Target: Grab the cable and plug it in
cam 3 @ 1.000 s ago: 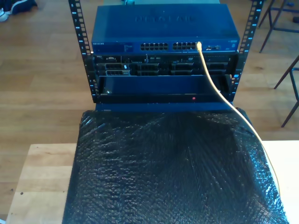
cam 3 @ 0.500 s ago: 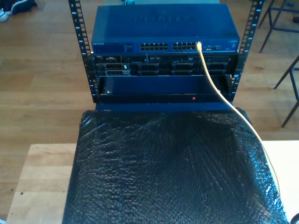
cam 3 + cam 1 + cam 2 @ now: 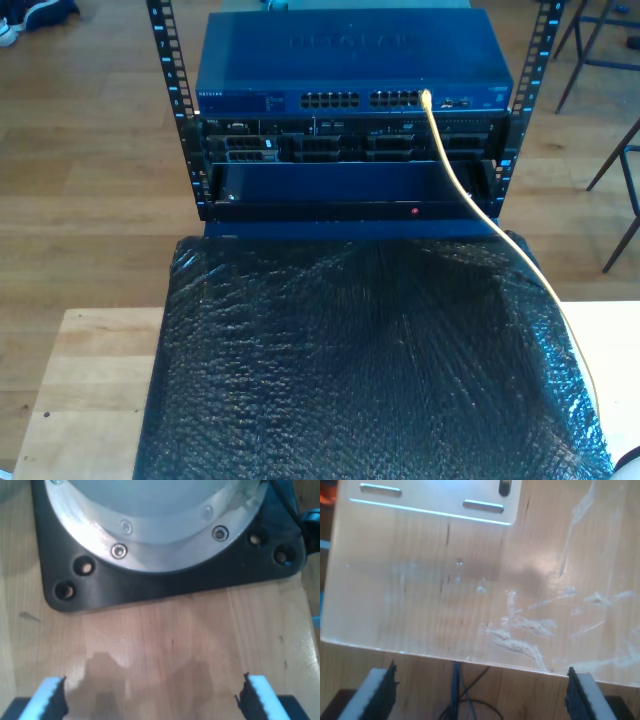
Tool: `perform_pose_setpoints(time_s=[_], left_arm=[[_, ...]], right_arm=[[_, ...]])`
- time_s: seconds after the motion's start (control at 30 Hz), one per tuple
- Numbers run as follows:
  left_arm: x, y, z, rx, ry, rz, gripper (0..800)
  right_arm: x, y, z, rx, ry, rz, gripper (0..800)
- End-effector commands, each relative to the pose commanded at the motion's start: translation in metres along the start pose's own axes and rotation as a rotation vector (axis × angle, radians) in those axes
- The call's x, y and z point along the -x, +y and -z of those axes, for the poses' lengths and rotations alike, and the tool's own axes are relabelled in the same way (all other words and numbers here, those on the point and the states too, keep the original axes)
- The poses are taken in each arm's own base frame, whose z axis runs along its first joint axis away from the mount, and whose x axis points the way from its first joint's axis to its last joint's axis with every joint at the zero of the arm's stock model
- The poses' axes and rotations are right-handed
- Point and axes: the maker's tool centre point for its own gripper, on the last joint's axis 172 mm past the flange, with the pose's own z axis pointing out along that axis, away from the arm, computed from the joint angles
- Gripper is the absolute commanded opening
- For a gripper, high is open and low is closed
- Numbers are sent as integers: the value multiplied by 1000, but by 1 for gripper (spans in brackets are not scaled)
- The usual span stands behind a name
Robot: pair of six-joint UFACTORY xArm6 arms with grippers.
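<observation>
faint "NETGEAR" lettering on blue switch

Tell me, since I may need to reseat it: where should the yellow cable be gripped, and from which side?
Probably grip the yellow cable just below its plugged end at the blue switch, where it hangs free in front of the rack. Come from the front, jaws across its thin round run.

Yellow cable against blue network switch; below the switch, glossy black bubble-textured sheet over pale wooden table; brown wood floor.
</observation>
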Motion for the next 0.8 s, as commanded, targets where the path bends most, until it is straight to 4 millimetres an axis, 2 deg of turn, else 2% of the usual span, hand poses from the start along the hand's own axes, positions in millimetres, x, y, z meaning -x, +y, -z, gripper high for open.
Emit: perform_pose_setpoints(time_s=[0.3, 0.5, 0.8], left_arm=[[0, 0, 0, 0, 0, 0, 800], [0, 0, 0, 0, 0, 0, 800], [0, 0, 0, 0, 0, 0, 800]], right_arm=[[-13, -4, -16, -9, 20, -1, 798], [-7, -4, -31, -9, -16, 1, 798], [-13, -9, -54, -27, 4, 12, 798]])
